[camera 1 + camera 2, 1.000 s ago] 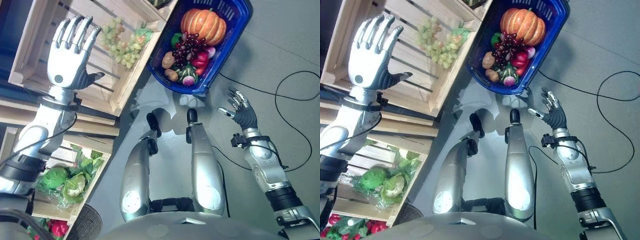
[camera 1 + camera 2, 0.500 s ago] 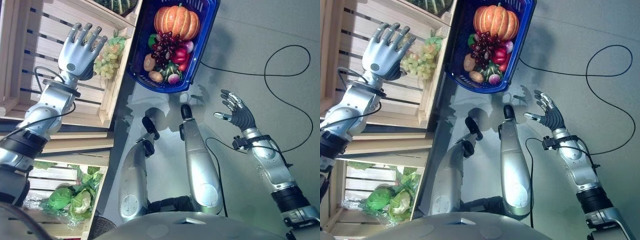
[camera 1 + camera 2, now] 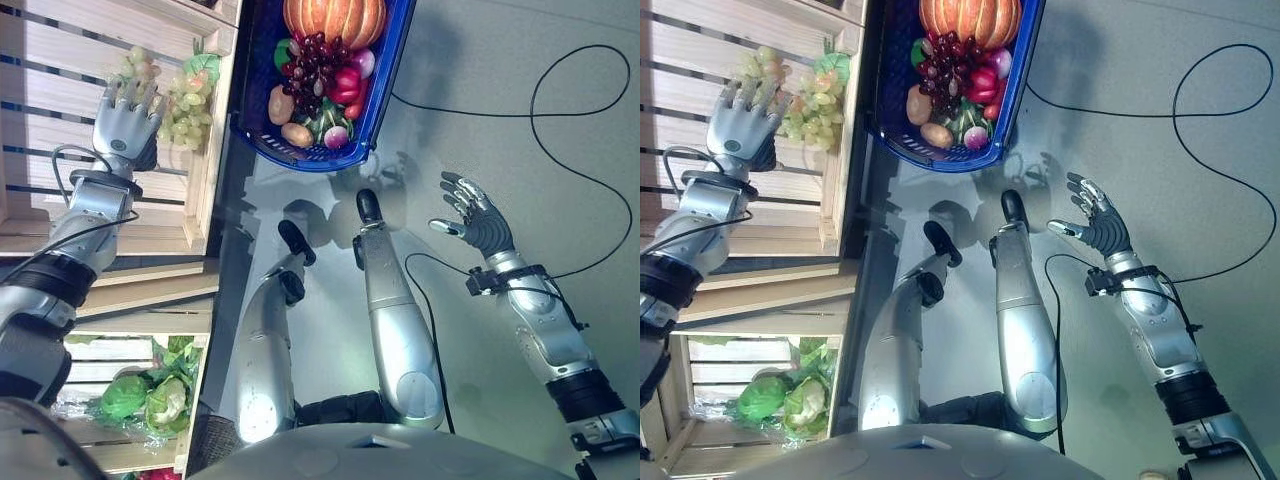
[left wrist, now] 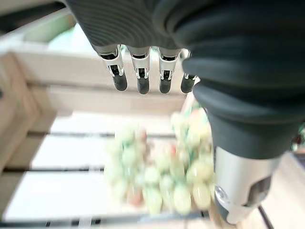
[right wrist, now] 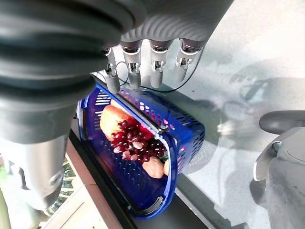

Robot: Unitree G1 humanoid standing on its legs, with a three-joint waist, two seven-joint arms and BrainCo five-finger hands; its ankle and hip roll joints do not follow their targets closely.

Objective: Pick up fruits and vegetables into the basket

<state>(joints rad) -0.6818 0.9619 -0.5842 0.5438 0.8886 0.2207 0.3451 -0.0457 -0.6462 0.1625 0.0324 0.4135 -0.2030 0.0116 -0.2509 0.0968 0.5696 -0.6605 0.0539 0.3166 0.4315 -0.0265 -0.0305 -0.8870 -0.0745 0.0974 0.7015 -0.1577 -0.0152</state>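
A bunch of green grapes (image 3: 178, 92) lies in a wooden crate (image 3: 60, 180) at the upper left of the frame. The left hand (image 3: 125, 122) sits beside and partly over it, fingers (image 4: 142, 76) straight and spread, holding nothing. Just right of the crate, the blue basket (image 3: 385, 85) carries a pumpkin (image 3: 335, 17), dark grapes (image 3: 312, 62) and other produce. The right hand (image 3: 480, 222) hovers over the floor (image 3: 520, 110) at right, fingers relaxed, wide.

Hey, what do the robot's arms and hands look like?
Both arms are silver-grey with black bands. The left hand and right hand have silver fingers with dark tips; a dark ribbed cover lines the palm and thumb base of each hand.
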